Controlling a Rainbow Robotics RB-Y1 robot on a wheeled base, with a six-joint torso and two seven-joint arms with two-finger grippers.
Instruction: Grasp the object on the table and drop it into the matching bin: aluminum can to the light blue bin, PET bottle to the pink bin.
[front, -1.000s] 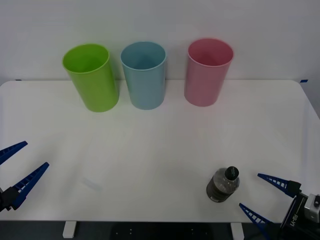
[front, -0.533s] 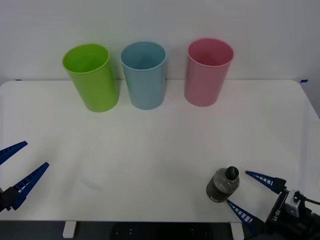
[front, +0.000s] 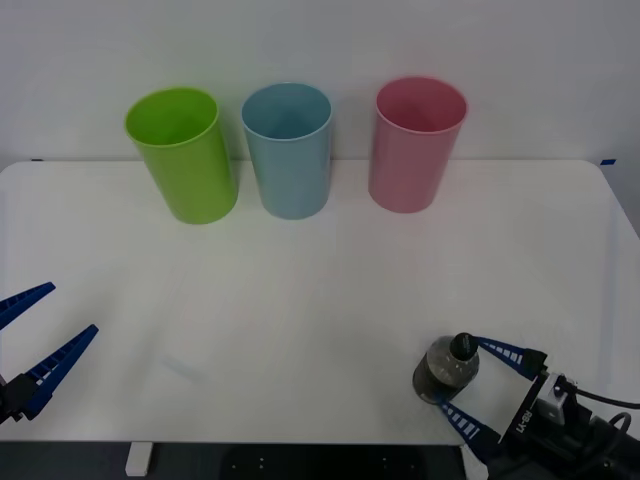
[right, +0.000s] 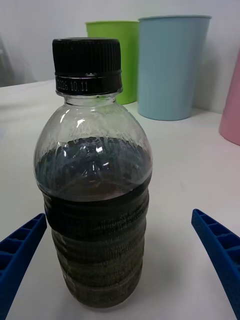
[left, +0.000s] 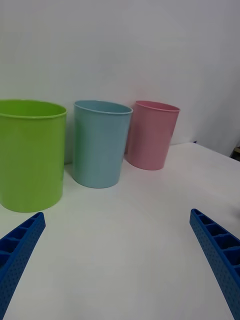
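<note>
Bottle (front: 447, 369), small clear plastic with black cap, partly filled: likely light, ribbed, squashable; grip low. Right gripper (front: 487, 383) spread wide around it; left gripper (front: 30, 337) spread, idle, well apart.
</note>
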